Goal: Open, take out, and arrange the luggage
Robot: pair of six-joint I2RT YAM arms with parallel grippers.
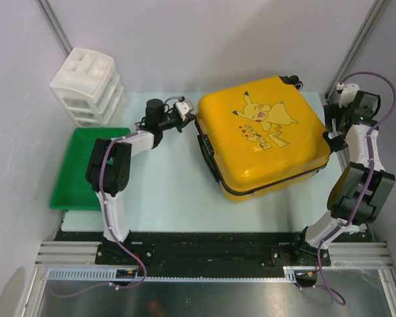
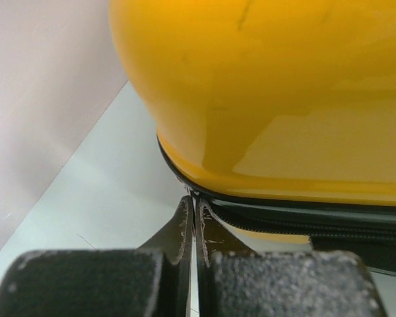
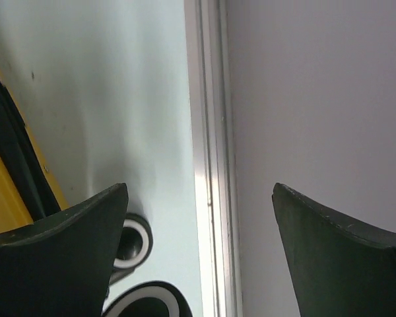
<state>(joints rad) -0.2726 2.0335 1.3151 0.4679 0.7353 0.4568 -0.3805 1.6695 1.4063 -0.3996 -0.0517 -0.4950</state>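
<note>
The yellow luggage [image 1: 264, 139] with the Pikachu print lies flat and closed at the table's centre right, wheels toward the far right. My left gripper [image 1: 185, 109] is shut at its far left corner. In the left wrist view the fingertips [image 2: 197, 198] touch the black zipper trim [image 2: 303, 214] under the yellow shell [image 2: 264, 86]. I cannot tell whether anything is pinched there. My right gripper [image 1: 331, 129] is open and empty at the case's right side. In the right wrist view it [image 3: 201, 198] is above the table edge, with black-and-white wheels [image 3: 133, 241] beside its left finger.
A green tray [image 1: 72, 178] lies at the left, under the left arm. A white drawer unit [image 1: 86, 89] stands at the back left. The enclosure wall [image 3: 317, 99] and an aluminium rail [image 3: 211, 132] run close along the right gripper.
</note>
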